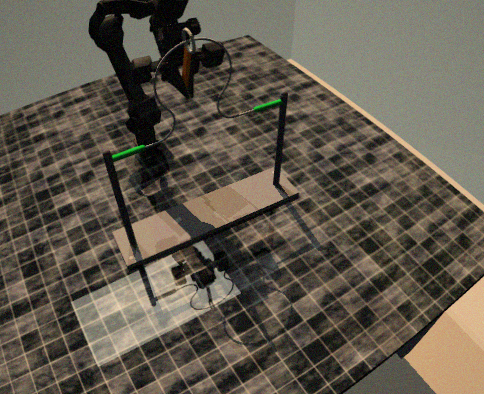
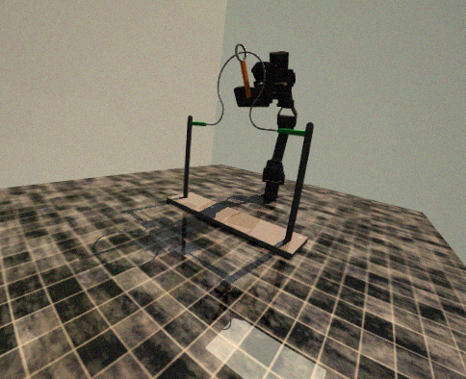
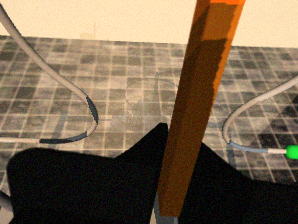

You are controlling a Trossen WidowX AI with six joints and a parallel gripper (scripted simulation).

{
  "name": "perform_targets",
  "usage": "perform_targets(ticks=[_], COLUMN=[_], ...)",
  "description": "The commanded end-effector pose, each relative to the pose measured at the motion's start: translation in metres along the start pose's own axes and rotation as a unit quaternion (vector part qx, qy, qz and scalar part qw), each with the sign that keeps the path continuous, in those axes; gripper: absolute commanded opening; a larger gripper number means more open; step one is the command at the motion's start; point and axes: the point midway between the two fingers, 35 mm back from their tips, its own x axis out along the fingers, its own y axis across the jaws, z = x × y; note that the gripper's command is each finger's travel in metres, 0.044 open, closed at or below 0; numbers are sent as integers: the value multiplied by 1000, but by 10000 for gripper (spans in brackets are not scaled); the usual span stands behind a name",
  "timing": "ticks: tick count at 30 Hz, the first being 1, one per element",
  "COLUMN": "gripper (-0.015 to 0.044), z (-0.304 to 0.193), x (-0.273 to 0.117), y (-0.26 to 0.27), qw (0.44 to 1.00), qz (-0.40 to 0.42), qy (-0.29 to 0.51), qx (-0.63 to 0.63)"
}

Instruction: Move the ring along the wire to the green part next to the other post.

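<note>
The ring is around the thin grey wire near the top of its big arch; whether they touch cannot be told. The orange handle hangs down from the ring, slightly tilted. My gripper is shut on the handle's lower end. The ring is out of the wrist view. Green parts sit beside the two posts.
The posts stand on a pale base board on the dark tiled table. The wire's sides curve down on both sides of the handle in the wrist view, with one green end at the right. The arm rises behind the wire.
</note>
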Motion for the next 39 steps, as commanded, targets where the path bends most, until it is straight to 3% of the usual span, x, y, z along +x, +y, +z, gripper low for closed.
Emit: perform_targets(ticks=[1,39], gripper=[-150,-150], z=[0,5], x=[0,0], y=[-2,-21], qw=[1000,962], qz=[-12,-129], qy=[-4,-36], qx=[-23,-239])
